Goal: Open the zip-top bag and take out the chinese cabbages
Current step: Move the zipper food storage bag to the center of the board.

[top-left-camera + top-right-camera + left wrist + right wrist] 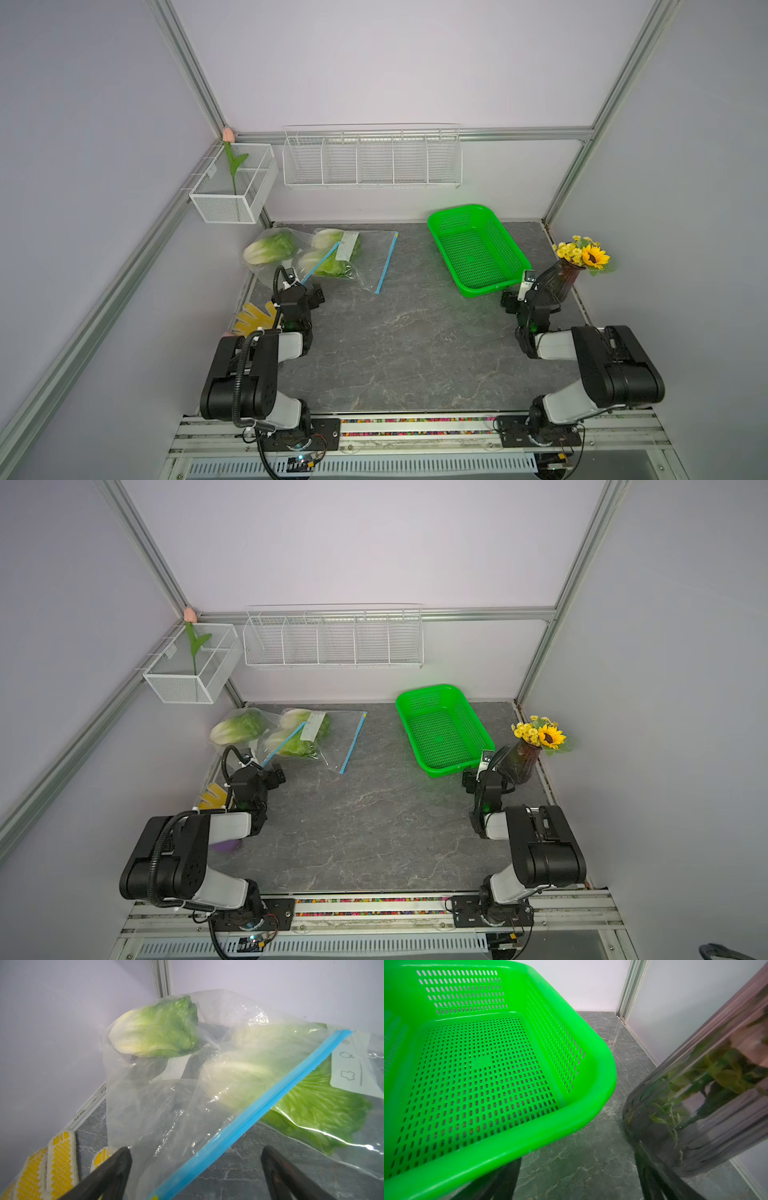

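Left wrist view: the left gripper (195, 1148) hovers with jaws spread wide and empty, straddling the blue zip strip (270, 1103) of the zip-top bag (166, 1113), probably lined up to pinch that edge; the three chinese cabbages (158, 1028) lie inside clear plastic at the far left corner of the table (415, 340), white bases and crinkled green leaves showing through; the seal looks flat and unopened; a yellow-dotted glove (60, 1157) lies just beside; in the right wrist view the right gripper (577, 1167), jaws likewise released and holding nothing, hovers by the green basket (602, 1076) and a dark vase (706, 1105), well clear of the bag
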### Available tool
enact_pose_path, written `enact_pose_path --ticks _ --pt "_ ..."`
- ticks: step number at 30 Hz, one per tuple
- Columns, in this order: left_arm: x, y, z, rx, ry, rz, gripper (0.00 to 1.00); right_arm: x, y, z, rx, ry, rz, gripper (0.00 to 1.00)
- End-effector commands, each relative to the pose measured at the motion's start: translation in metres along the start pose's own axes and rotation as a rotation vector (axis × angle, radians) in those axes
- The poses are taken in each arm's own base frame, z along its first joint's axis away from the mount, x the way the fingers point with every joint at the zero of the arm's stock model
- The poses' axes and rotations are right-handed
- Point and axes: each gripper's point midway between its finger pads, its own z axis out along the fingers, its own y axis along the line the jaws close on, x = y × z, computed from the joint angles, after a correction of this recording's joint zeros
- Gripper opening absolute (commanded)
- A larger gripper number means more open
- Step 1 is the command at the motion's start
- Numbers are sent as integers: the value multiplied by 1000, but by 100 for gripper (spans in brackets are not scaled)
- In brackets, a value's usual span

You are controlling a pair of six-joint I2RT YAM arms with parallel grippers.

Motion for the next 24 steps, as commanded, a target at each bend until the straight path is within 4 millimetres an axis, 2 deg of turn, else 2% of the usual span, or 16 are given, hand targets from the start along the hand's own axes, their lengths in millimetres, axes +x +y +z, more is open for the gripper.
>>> enact_pose_path --ticks 1,21,24 --pt "-11 -1 4 -8 -31 -3 99 -14 1 2 4 -46 2 89" --pt "-10 -1 4 -8 -30 -3 99 -13 1 2 4 -45 3 89" --pt "-14 -2 2 1 -45 7 99 -16 0 -3 19 -66 -7 89"
